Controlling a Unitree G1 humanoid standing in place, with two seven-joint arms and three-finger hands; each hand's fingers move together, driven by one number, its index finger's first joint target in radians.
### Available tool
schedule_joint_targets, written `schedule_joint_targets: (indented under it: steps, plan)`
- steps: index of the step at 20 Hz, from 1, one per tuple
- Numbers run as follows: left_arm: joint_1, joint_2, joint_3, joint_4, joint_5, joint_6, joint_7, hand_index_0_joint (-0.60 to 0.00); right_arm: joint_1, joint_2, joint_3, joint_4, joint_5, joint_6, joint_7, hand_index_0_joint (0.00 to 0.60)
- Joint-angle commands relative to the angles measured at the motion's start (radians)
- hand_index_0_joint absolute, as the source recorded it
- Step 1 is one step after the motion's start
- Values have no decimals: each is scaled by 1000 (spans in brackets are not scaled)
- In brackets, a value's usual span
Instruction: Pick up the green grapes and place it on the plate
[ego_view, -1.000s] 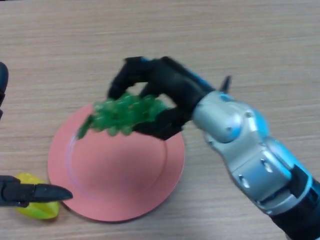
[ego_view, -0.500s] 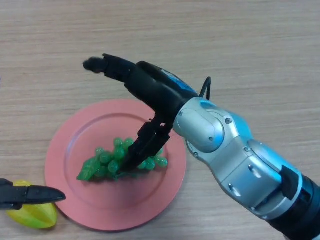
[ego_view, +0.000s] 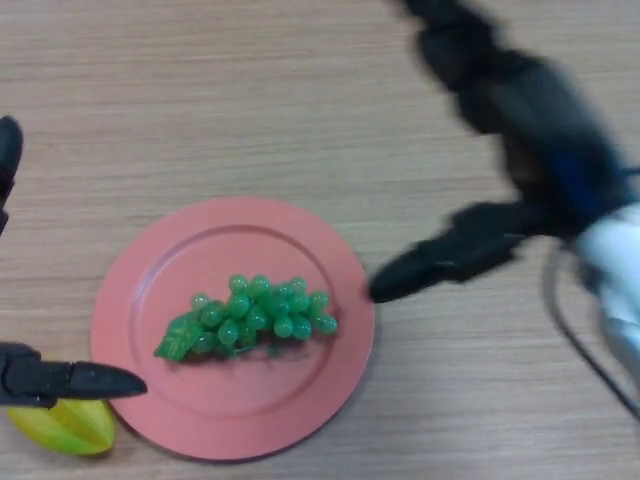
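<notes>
The green grapes (ego_view: 250, 317) lie in the middle of the pink plate (ego_view: 150, 275) on the wooden table. My right hand (ego_view: 520, 120) is open and empty, up and to the right of the plate, clear of the grapes, its thumb pointing toward the plate's right rim. My left hand (ego_view: 60, 380) shows at the left edge, with one straight finger over the plate's lower left rim.
A yellow-green star fruit (ego_view: 65, 428) lies on the table at the plate's lower left, partly under my left hand.
My right hand carried the grapes over the plate, let them go onto it, then opened and pulled away up and to the right. The grapes now rest on the plate.
</notes>
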Motion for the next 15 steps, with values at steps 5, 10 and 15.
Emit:
schedule_joint_targets:
  steps: [5,10,15]
  plan:
    - [-66,79,-26,-73,-45,-31,6,0,201,-66,-258,-197,261,-157,-41,0]
    - [-90,88,-67,-77,-9,-17,9,0,272,-113,-273,-223,352,-217,-151,0]
    - [-140,118,-53,-130,-42,78,27,0,295,-87,-273,-215,328,-235,-139,0]
